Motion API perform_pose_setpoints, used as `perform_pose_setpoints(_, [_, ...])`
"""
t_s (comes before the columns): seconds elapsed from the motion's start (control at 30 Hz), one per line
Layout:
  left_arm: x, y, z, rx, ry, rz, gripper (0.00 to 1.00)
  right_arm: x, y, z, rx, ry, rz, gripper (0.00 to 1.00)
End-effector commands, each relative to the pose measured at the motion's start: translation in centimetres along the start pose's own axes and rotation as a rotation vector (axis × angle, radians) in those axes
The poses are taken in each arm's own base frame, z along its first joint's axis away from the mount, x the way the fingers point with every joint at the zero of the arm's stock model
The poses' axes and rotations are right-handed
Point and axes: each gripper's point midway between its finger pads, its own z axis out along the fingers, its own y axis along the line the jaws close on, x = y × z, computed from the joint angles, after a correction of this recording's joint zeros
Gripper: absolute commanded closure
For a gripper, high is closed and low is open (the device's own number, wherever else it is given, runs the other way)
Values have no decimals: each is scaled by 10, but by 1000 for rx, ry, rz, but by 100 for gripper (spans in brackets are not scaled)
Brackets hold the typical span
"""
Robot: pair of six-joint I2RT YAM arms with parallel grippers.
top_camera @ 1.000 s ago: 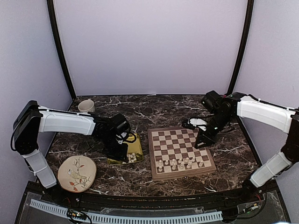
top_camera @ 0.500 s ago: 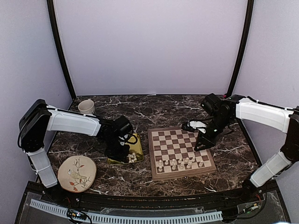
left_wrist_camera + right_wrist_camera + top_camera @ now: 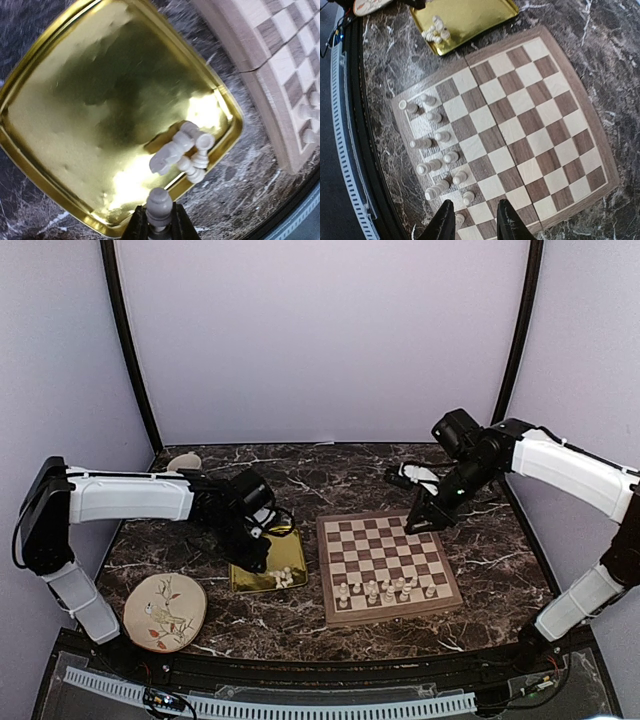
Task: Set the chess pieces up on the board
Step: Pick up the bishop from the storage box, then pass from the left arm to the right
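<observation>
My left gripper (image 3: 159, 226) is shut on one cream-white chess piece (image 3: 159, 206), holding it by its lower part just above the near rim of the gold tray (image 3: 75, 100). A small heap of chess pieces (image 3: 184, 152) lies in the tray's corner. In the top view the left gripper (image 3: 253, 543) hovers over the tray (image 3: 291, 542), left of the board (image 3: 323, 570). Several pieces (image 3: 385, 590) stand on the board's two near rows. My right gripper (image 3: 425, 518) hangs over the board's far edge. It is open (image 3: 474, 226) with nothing between its fingers, above the board (image 3: 520, 120) and its standing pieces (image 3: 435, 150).
A round cream plate with a bird drawing (image 3: 165, 612) lies at the front left. A cup (image 3: 183, 462) at the back left is partly hidden behind my left arm. Dark posts stand at both back corners.
The left jaws closed on a piece in the tray and rose slightly with it. The right gripper drew away from the board's near rows toward its far edge.
</observation>
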Motion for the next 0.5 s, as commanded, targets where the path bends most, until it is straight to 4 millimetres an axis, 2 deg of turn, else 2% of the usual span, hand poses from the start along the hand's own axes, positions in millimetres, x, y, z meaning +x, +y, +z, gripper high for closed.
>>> perform_pose_setpoints(0.0, [-34,-36,-36,179,-213,187,97,-45,-15,-20,36,-162,17,68])
perform_pose_setpoints(0.07, [-50,-62,-51,314,-343,256,97,-61,-16,-26,12,-211,35,66])
perform_pose_setpoints(0.1, [-64,-78,-65,398,-436,287,96,-67,-16,-28,-7,-224,46,65])
perform_pose_setpoints(0.2, [-84,-112,-96,574,-597,358,95,-83,-11,-31,-101,-249,89,65])
perform_pose_setpoints(0.37, [-103,-148,-103,656,-677,475,94,-89,1,-14,-325,-227,204,63])
perform_pose_setpoints(0.47, [-108,-163,-106,710,-722,528,93,-90,1,-4,-379,-212,251,62])
